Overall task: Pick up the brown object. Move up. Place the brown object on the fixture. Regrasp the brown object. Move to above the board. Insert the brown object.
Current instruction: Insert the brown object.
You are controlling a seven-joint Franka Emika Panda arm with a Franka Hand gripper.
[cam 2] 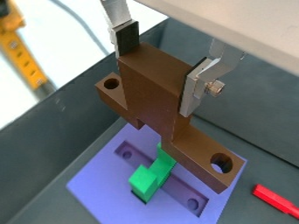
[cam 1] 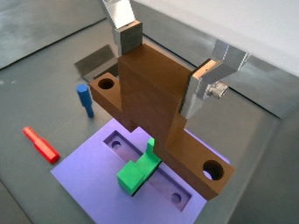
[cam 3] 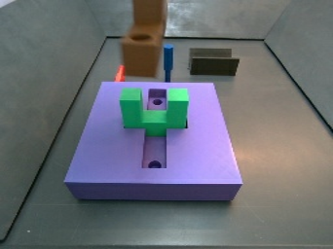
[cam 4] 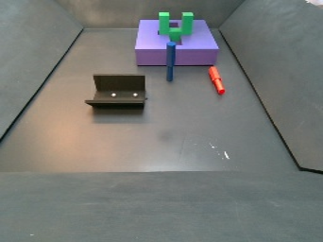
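One brown object (cam 1: 158, 105) clamped between two fingers (cam 1: 198, 87) of the gripper (cam 1: 162, 63), above one board (cam 1: 100, 171).

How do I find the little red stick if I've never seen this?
Look for the big purple board, with the gripper holding the brown object above it, jaws shut on it. Two thin pegs sit on the floor beside the board. The red peg lies flat; the blue peg stands upright.
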